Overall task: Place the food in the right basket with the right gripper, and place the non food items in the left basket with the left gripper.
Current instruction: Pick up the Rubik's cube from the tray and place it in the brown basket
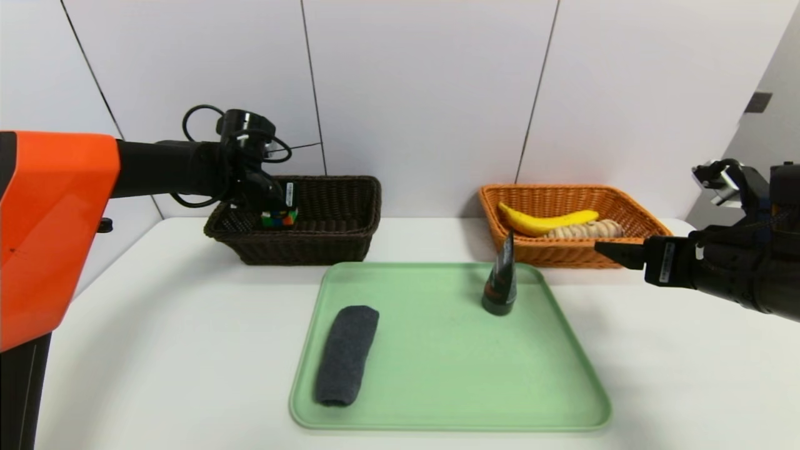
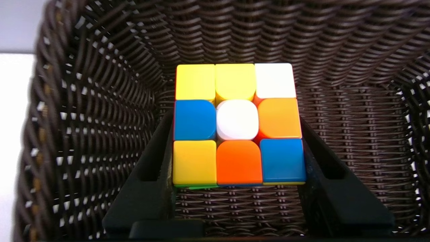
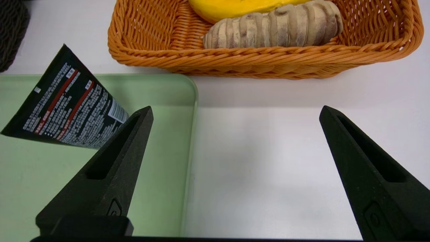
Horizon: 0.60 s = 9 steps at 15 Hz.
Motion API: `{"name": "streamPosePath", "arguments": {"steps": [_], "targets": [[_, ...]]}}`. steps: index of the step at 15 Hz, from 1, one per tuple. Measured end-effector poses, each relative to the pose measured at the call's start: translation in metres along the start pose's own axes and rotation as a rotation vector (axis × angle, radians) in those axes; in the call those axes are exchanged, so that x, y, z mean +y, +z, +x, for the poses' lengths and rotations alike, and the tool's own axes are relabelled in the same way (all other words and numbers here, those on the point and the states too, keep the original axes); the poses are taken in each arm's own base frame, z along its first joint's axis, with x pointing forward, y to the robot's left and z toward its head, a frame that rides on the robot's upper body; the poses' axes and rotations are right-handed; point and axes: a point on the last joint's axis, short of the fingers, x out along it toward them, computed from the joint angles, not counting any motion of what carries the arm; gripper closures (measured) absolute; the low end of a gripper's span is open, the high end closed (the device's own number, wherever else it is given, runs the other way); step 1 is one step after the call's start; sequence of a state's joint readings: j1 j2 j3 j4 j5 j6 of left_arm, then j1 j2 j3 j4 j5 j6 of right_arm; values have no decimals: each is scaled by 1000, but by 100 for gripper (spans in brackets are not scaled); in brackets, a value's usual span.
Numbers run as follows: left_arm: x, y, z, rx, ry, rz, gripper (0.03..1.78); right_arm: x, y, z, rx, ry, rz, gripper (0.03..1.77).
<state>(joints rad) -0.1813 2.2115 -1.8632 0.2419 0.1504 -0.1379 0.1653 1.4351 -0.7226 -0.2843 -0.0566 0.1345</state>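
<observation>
Far left: left arm (image 1: 169, 167) reaches in from the left side, its orange section nearest the head camera, the black forearm running nearly level toward the back. At its end the wrist bends downward, cables looping around it, and the left gripper (image 2: 237, 134) points down into the dark basket (image 1: 306, 247). Jaws partly open, opening from two opposite faces of the cube (image 2: 237, 124), which sits between them inside the basket walls, multicoloured face toward the wrist.

Centre: green tray (image 1: 450, 362) on the white counter (image 1: 169, 350). Grey cloth roll (image 1: 347, 355) lies along its left side. Dark tube (image 1: 500, 281) stands on its cap near the tray's back right corner, tapering end up.

Right of centre, behind the tray: orange basket (image 1: 565, 253), holding the banana (image 1: 550, 222) and, in front of it, the striped roll (image 1: 587, 230).

Far right: right arm (image 1: 762, 250) comes in from the right side, the right gripper (image 3: 235, 107) aimed inward over the counter, beside the tray. Jaws wide apart, nothing between them.
</observation>
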Motion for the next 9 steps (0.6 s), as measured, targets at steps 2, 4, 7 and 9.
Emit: {"name": "streamPosePath", "arguments": {"steps": [2, 4, 7, 9], "targets": [[0, -4, 6, 12, 2, 1, 70, 0, 0, 5, -10, 0, -1, 9], [0, -6, 10, 21, 4, 1, 56, 1, 1, 9, -13, 1, -2, 9], [-1, -3, 9, 9, 2, 1, 41, 1, 2, 12, -9, 0, -3, 9], [-4, 15, -10, -55, -15, -1, 34, 1, 1, 13, -6, 0, -2, 9]]}}
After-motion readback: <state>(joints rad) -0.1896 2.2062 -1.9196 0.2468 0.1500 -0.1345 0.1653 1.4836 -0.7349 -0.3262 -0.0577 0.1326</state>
